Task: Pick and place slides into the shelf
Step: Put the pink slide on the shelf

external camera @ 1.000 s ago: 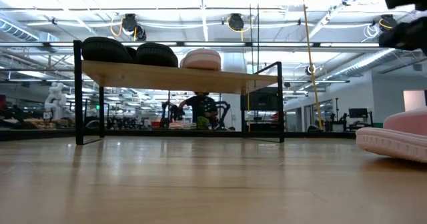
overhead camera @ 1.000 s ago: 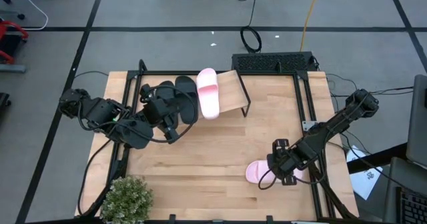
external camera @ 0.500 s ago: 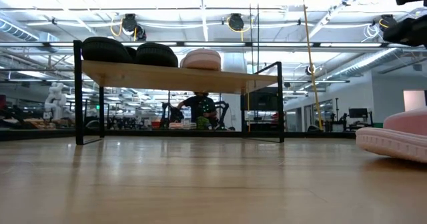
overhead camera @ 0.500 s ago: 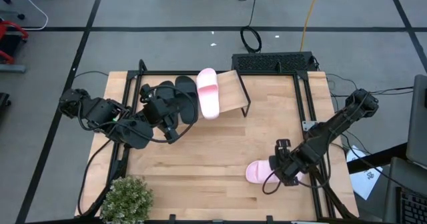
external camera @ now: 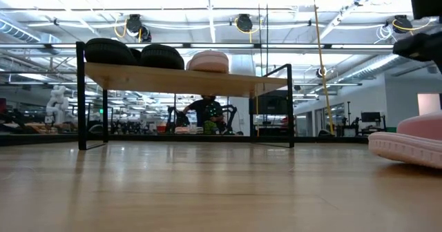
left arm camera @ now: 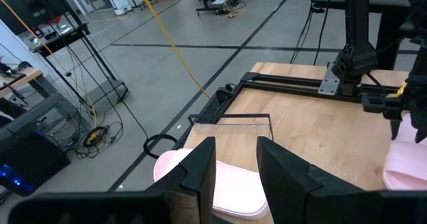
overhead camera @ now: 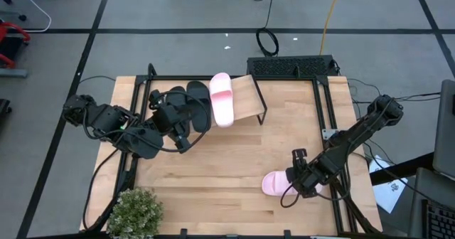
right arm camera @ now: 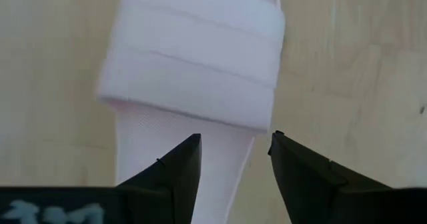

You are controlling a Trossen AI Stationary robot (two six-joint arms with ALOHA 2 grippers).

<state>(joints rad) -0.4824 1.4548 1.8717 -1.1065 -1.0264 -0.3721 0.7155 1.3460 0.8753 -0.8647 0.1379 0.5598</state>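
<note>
The shelf (overhead camera: 245, 100) stands at the table's far side, its plank top (external camera: 186, 78) carrying two black slides (overhead camera: 190, 104) (external camera: 110, 51) and one pink slide (overhead camera: 222, 99) (external camera: 207, 61), all resting on their soles. The second pink slide (overhead camera: 276, 183) (external camera: 413, 142) lies sole-down on the table near the right near corner. My right gripper (overhead camera: 298, 178) (right arm camera: 233, 161) hovers open over it, behind the strap (right arm camera: 193, 57): one finger above the footbed, the other beyond its edge. My left gripper (overhead camera: 174, 119) (left arm camera: 237, 161) waits open by the black slides at the shelf's left end.
A potted plant (overhead camera: 135, 210) sits at the near left corner. A black frame (overhead camera: 323, 104) runs around the table, with a black box (overhead camera: 290, 67) at the far edge. Bare wood (overhead camera: 220, 161) lies between shelf and pink slide. A person (external camera: 207, 111) sits far behind.
My right gripper has crept a little toward the table's near edge and lowered slightly over the pink slide on the table. The slide has not moved.
</note>
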